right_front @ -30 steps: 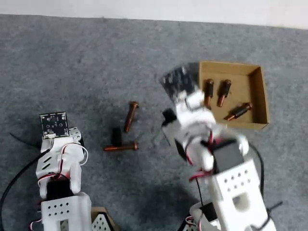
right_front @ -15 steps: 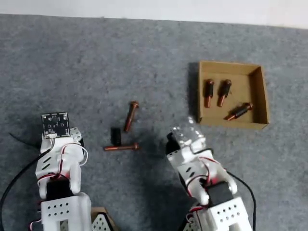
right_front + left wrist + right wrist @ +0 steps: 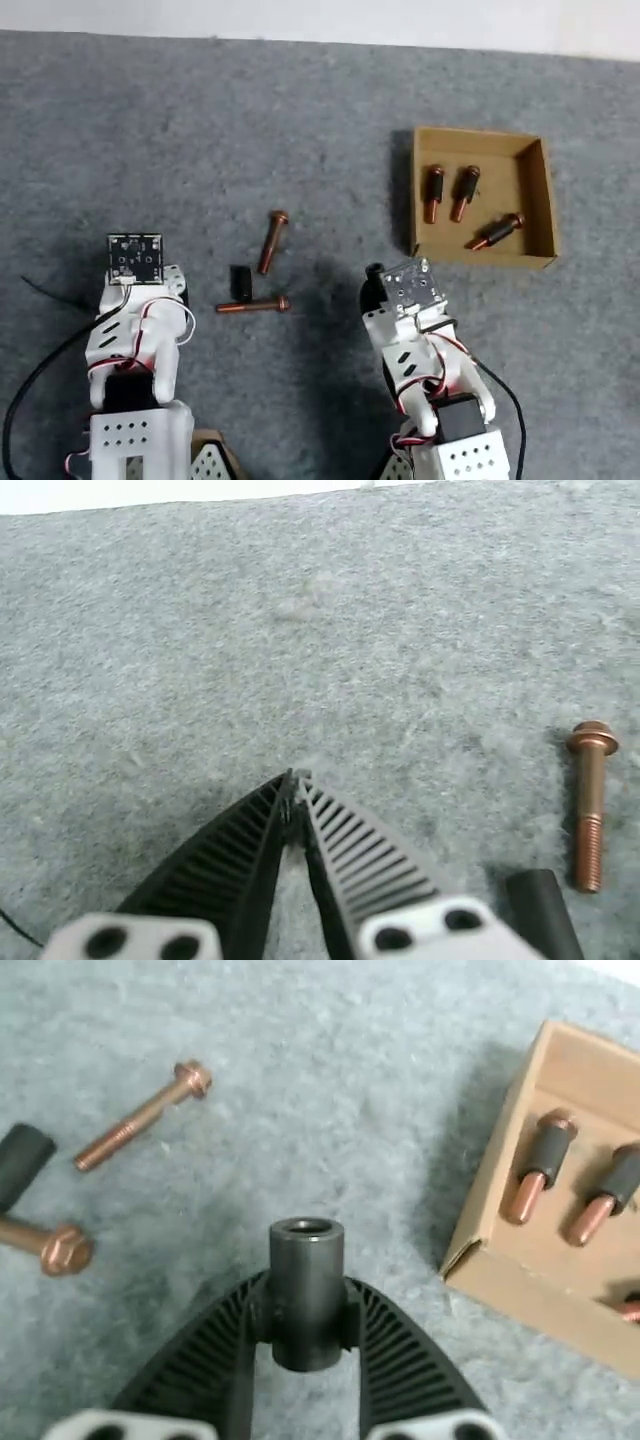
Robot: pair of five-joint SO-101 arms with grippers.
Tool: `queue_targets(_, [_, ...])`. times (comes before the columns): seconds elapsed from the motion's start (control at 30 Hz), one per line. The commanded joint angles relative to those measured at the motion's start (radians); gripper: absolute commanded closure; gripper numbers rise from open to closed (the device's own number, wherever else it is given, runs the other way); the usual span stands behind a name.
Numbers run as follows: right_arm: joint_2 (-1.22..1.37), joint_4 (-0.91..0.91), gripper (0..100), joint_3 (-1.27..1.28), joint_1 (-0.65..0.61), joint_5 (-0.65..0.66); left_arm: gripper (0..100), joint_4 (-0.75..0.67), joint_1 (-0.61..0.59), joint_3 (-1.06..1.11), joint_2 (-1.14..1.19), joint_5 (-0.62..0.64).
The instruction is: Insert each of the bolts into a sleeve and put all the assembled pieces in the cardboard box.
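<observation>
In the right wrist view my right gripper (image 3: 305,1300) is shut on a black sleeve (image 3: 305,1260), held upright with its open end up. Two copper bolts (image 3: 272,241) (image 3: 252,306) lie on the grey carpet beside a loose black sleeve (image 3: 241,283), between the two arms. The cardboard box (image 3: 480,135) at the right holds three bolts with sleeves on them (image 3: 433,192). My left gripper (image 3: 295,780) is shut on nothing, low over bare carpet, with a bolt (image 3: 590,805) and the loose sleeve (image 3: 540,910) off to its side.
Grey carpet covers the whole table. The box wall (image 3: 520,1280) stands close beside the held sleeve. Open carpet stretches across the far side and the left of the high view.
My right arm has pulled back from beside the box toward the near edge, still with the sleeve. The left arm has shifted slightly toward the bolts.
</observation>
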Motion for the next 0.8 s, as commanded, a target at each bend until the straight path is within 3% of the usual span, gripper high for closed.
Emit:
queue_targets(0.0, [-0.018,-0.082,99.4,0.036,0.008,-0.005,99,-0.021,0.015,0.004,-0.013,-0.008])
queue_targets(0.17, [-0.018,-0.094,99.4,0.044,0.018,-0.005,99,-0.025,0.015,0.016,-0.013,-0.057])
queue_targets(0.37, [-0.018,-0.136,99.4,0.045,0.125,-0.009,99,-0.025,0.015,0.018,-0.013,-0.057])
queue_targets(0.77, [-0.018,-0.147,99.4,0.071,0.127,-0.009,99,-0.043,0.015,0.019,-0.013,-0.057])
